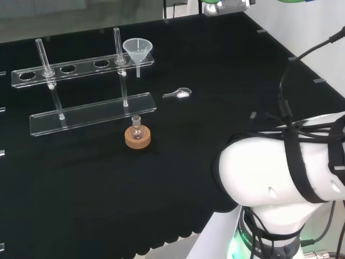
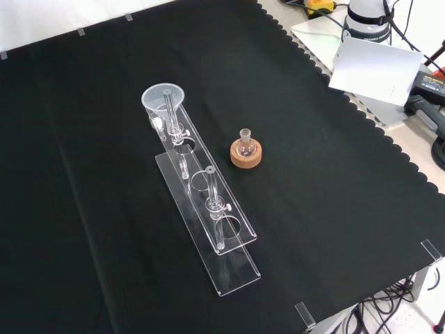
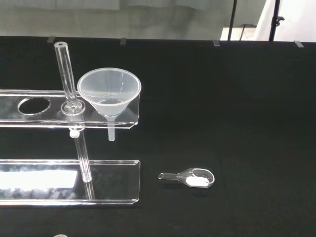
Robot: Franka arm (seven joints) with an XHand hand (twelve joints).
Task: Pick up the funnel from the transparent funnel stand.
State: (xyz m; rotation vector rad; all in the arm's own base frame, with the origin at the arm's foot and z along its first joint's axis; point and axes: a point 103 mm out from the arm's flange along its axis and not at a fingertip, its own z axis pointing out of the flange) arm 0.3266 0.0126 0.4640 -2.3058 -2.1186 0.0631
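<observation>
Clear conical plastic funnel (image 1: 138,50) sits upright in the end hole of the transparent two-tier funnel stand (image 1: 91,110), at about 11 o'clock on the black cloth in the head view, stem hanging through the upper plate; the hand's state I cannot tell. Best approach, I judge: come down over the rim, pinch the cone wall, lift straight up so the stem clears the hole without snagging the upright rod beside it. Wrist view shows a small clear scoop with white powder (image 3: 190,177) and the stem plainly; front view shows a small glass flask on a cork ring (image 2: 245,151) at the stand's 3 o'clock.
</observation>
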